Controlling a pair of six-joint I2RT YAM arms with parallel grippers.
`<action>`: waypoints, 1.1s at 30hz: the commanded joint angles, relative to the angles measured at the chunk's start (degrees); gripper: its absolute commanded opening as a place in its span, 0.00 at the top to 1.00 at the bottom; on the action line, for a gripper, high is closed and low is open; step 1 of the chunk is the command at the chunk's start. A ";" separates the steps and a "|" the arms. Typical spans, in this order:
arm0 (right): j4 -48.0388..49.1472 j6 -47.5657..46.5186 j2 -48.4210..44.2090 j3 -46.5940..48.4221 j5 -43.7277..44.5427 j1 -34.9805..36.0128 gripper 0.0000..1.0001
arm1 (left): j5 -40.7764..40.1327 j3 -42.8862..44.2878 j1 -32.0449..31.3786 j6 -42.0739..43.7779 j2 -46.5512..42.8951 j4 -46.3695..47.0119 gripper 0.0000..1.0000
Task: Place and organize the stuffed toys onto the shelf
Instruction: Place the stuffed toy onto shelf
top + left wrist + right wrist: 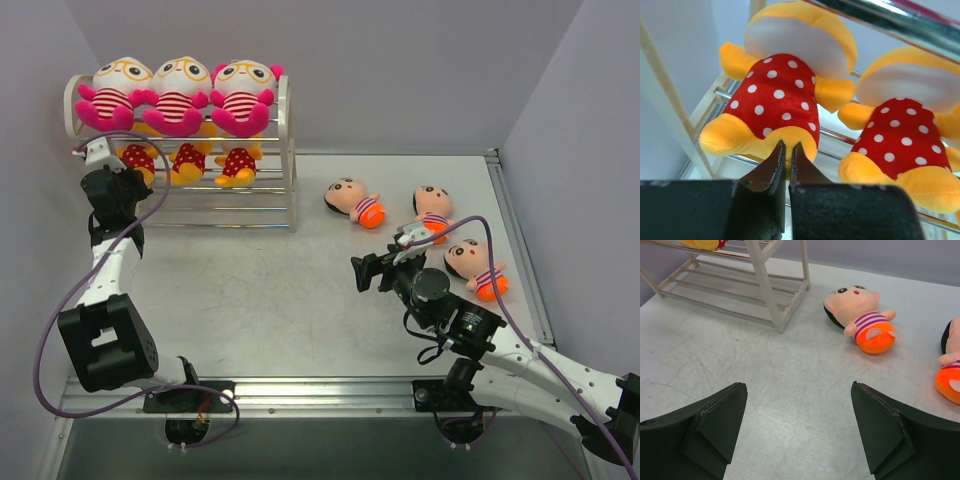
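The shelf (290, 150) stands at the back left. Three pink stuffed toys (180, 95) sit on its top tier, and three yellow ones in red dotted dresses (188, 160) sit on the middle tier. My left gripper (787, 150) is shut on the lower edge of the leftmost yellow toy (780, 95), with yellow plush pinched between the fingers. Three black-haired toys lie on the table at the right (355, 202), (434, 212), (477, 268). My right gripper (799, 395) hovers open over bare table, with the nearest black-haired toy (860, 315) ahead of it.
The shelf's bottom tier (715, 290) holds nothing that I can see. The table's right rim (520, 240) runs just past the black-haired toys. A purple cable (150, 215) loops beside the left arm.
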 commanded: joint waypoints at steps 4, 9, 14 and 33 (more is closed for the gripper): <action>1.35 -0.09 0.28 1.36 1.76 -0.36 0.12 | 8.71 1.74 1.16 -3.84 -0.74 5.99 0.97; 1.44 0.00 0.29 1.27 1.67 -0.36 0.12 | 8.10 1.22 1.16 -4.55 -1.09 5.73 0.97; 1.53 -0.17 0.46 1.27 1.58 -0.36 0.12 | 4.06 0.87 1.24 -4.90 -1.53 3.80 0.97; 1.09 0.09 -0.15 1.71 1.06 -0.36 0.13 | 1.51 -0.98 0.89 -5.87 -5.40 4.14 0.46</action>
